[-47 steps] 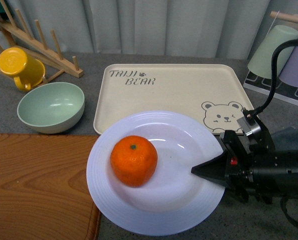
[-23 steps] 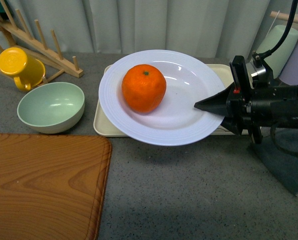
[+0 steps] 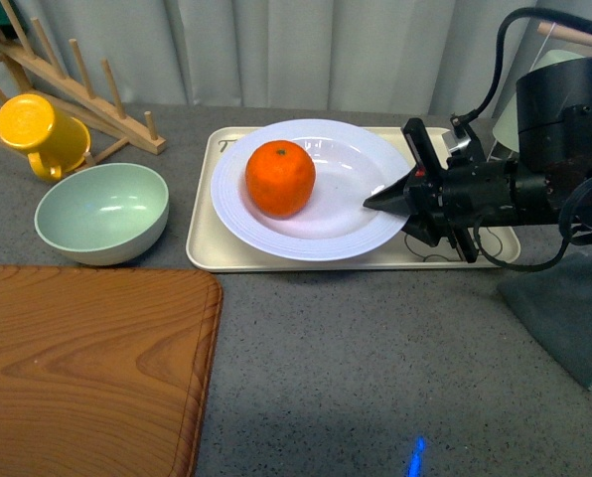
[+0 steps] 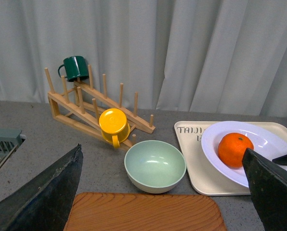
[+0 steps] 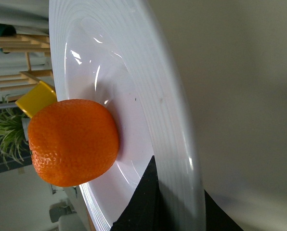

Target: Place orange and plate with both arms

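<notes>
Right gripper (image 3: pixel 379 204) pinching the rim of the plate (image 3: pixel 238 215) over the tray (image 3: pixel 276 262), with the orange (image 3: pixel 279 178) in the plate.

The right gripper's jaws are pressed onto the plate's right edge, one black finger (image 5: pixel 144 201) lying over the ridged rim, as the right wrist view shows close up. The orange sits in the plate's hollow, left of centre. Whether the plate rests on the tray cannot be told. Only the left wrist view shows the left gripper (image 4: pixel 162 150), its jaws spread wide and holding nothing, and a green mug (image 4: pixel 75 67) on top of the wooden rack (image 4: pixel 100 108). Left of the tray stands an empty green bowl (image 3: pixel 101 212), with a yellow mug (image 3: pixel 38 134) behind it. A wooden board (image 3: pixel 87 368) lies nearest.
</notes>
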{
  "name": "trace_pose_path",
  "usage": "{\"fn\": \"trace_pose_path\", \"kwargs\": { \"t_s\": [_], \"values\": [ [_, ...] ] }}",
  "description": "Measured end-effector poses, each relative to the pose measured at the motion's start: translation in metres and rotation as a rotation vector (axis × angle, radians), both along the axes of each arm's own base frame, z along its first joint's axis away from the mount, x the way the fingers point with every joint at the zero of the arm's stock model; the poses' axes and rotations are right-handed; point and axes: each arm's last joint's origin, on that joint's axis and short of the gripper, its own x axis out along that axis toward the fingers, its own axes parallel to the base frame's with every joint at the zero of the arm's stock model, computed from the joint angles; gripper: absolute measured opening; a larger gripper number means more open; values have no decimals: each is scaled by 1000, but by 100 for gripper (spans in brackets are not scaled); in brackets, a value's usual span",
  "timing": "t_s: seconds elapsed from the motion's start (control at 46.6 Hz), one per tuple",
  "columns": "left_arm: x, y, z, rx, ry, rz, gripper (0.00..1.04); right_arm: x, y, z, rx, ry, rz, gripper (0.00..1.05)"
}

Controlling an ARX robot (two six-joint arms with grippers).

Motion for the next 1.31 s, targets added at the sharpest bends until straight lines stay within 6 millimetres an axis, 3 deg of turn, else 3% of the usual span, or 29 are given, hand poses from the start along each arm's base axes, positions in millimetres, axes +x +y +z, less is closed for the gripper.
{"fn": "trace_pose_path", "kwargs": {
  "t_s": [0.258, 0.451, 0.58, 0.794, 0.859, 1.073, 1.202, 1.31],
  "values": [
    [0, 0, 0, 0, -1, 0, 98, 12, 6, -18, -65, 33, 4, 4],
    [0, 0, 0, 0, -1, 0, 98, 11, 6, -18, -75, 25, 14, 35],
    [0, 0, 0, 0, -1, 0, 98, 9, 6, -17, -78, 18, 19, 50],
    [0, 0, 0, 0, -1, 0, 98, 12, 4, -2, -151, -55, 27, 83],
    [0, 0, 0, 0, -1, 0, 98, 15, 4, 7, -249, -141, 22, 97],
    [0, 0, 0, 0, -1, 0, 98, 15, 9, 33, -523, -435, 72, 96],
    [0, 0, 0, 0, -1, 0, 98, 1, 8, 51, -629, -559, 86, 96],
    [0, 0, 0, 0, -1, 0, 98, -14, 1, 66, -631, -563, 72, 96]
  ]
}}
